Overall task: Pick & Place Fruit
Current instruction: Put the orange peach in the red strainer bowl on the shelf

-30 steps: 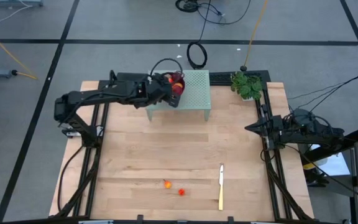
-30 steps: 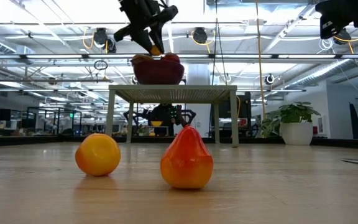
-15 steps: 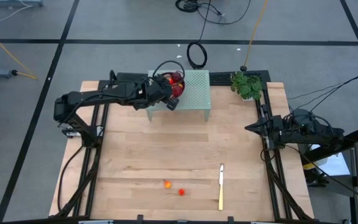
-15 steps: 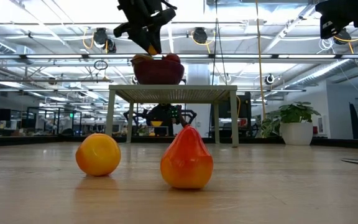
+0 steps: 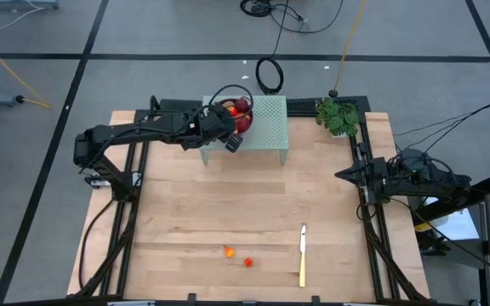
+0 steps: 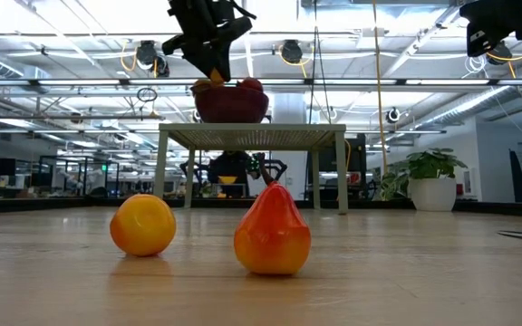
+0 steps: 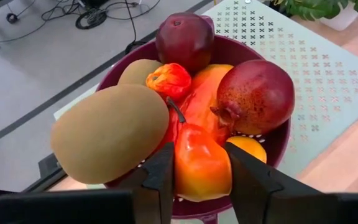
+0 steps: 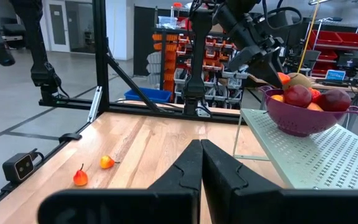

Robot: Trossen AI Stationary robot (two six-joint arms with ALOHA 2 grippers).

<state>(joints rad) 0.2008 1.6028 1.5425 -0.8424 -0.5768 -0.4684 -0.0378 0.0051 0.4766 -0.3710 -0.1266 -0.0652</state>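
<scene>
- I have the left gripper point(image 5: 233, 144) at the near rim of the purple bowl point(image 7: 272, 146), which stands on the pale green perforated stand point(image 5: 266, 127). Its fingers are parted a little, one on each side of an orange-red fruit point(image 7: 201, 163) lying in the bowl; whether they touch it I cannot tell.
- In the bowl beside that piece lie a big kiwi point(image 7: 109, 134), a smaller kiwi point(image 7: 140, 72) and two dark red round fruits point(image 7: 253, 96).
- Well away from the bowl, down on the table point(image 5: 185, 212), sit a round orange fruit point(image 6: 143, 225) and a red-orange pear-shaped fruit point(image 6: 272, 231).
- The right gripper point(image 8: 199, 155) waits far from the bowl, jaws closed, empty.
</scene>
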